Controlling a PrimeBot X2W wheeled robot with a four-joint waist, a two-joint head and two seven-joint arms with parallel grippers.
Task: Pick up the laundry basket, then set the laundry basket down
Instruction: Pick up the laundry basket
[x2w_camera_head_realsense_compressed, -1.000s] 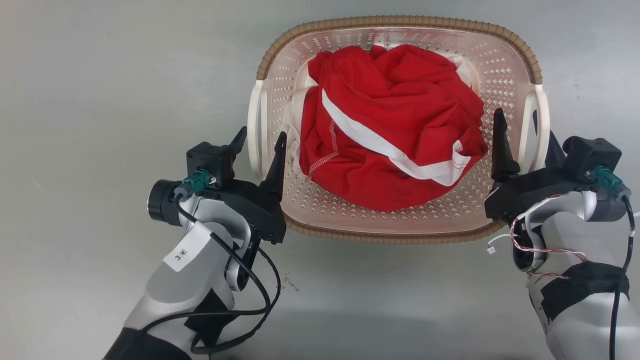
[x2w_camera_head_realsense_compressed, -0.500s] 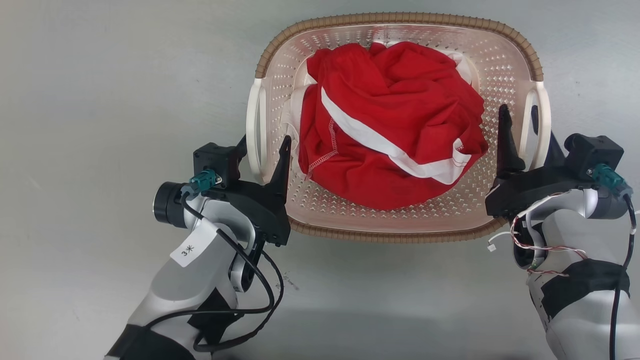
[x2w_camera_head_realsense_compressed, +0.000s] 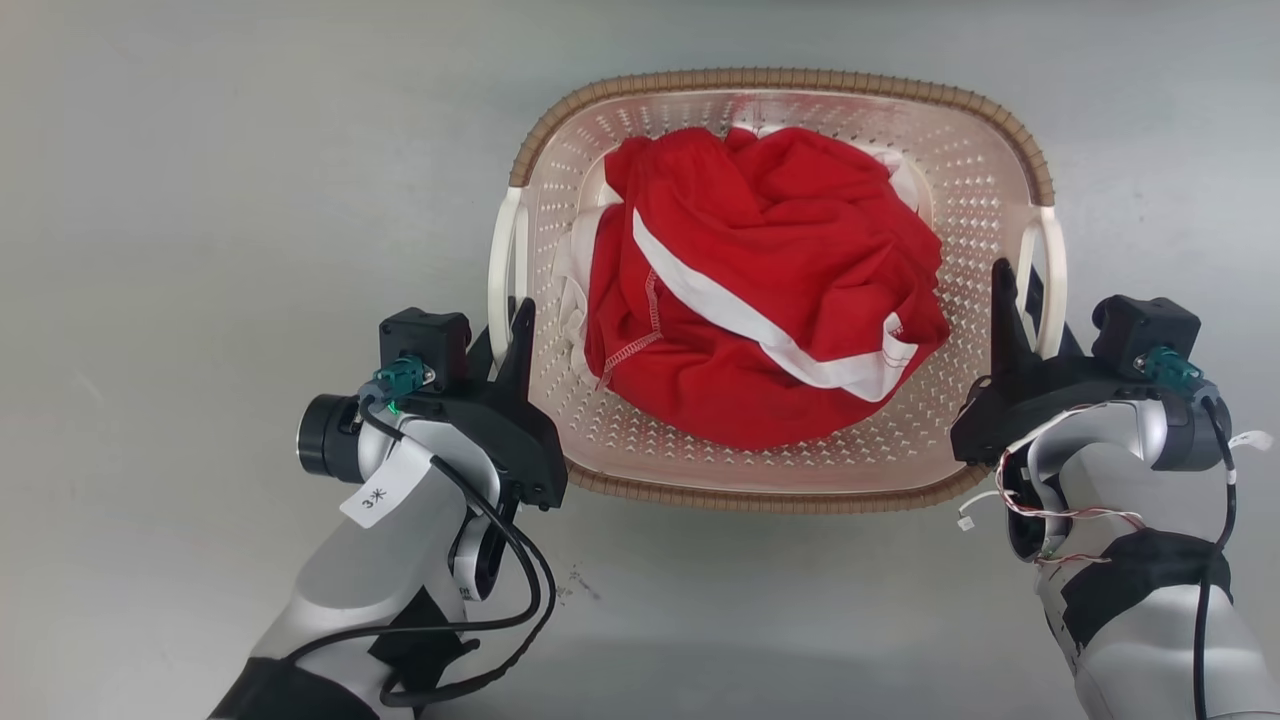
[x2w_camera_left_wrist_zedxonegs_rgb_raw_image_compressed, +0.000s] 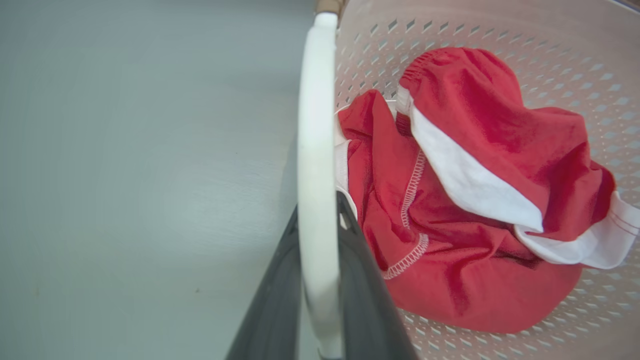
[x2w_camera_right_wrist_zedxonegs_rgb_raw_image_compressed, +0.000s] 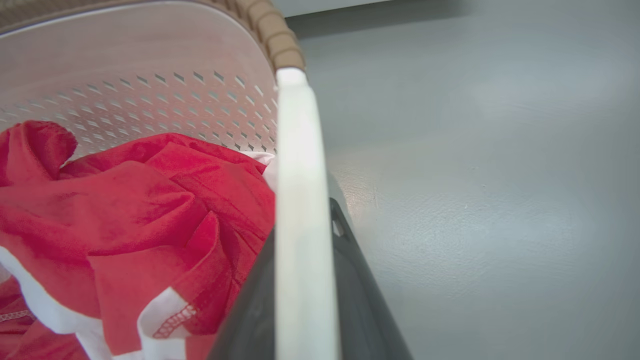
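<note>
The laundry basket (x2w_camera_head_realsense_compressed: 780, 80), cream with perforated walls and a brown woven-look rim, sits on the grey floor holding a crumpled red-and-white garment (x2w_camera_head_realsense_compressed: 760, 300). My left gripper (x2w_camera_head_realsense_compressed: 507, 330) is shut on the white left handle (x2w_camera_head_realsense_compressed: 500, 260). The left wrist view shows its two dark fingers pressed against either side of that handle (x2w_camera_left_wrist_zedxonegs_rgb_raw_image_compressed: 315, 150). On the opposite side, my right gripper (x2w_camera_head_realsense_compressed: 1018, 290) is shut on the white right handle (x2w_camera_head_realsense_compressed: 1052, 270). That handle (x2w_camera_right_wrist_zedxonegs_rgb_raw_image_compressed: 297, 200) runs straight up between the fingers in the right wrist view.
Bare grey floor (x2w_camera_head_realsense_compressed: 200, 200) surrounds the basket on every side. A few dark specks (x2w_camera_head_realsense_compressed: 575, 580) lie on the floor near my left forearm.
Both grippers' fingers have drawn together onto the side handles. Basket and grippers now sit lower in the head view, and the basket looks slightly smaller.
</note>
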